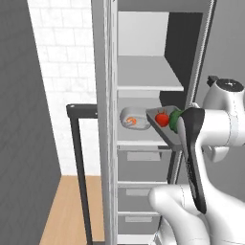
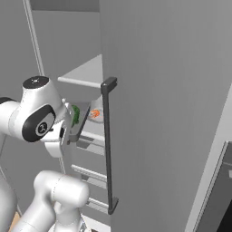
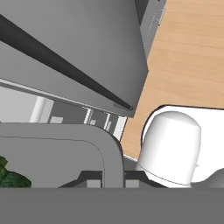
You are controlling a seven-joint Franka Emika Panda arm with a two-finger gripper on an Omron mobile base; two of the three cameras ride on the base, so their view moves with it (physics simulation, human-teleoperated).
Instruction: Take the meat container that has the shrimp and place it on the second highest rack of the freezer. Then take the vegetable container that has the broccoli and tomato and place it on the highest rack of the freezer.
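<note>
**Veg tray held at the open freezer**

While the freezer [image 1: 143, 62] stands open, the claw [image 3: 107, 181] is clenched on the rim of the veg tray [image 1: 165, 128], which tilts in the air at the cabinet's front with its tomato [image 1: 162, 119] and broccoli [image 1: 175, 117] inside. Behind it, the shrimp tray [image 1: 132, 117] lies on the second rack [image 1: 139, 142]. The top rack [image 1: 148, 74] is bare; the grip itself seems partly hidden by the tray wall.
</note>
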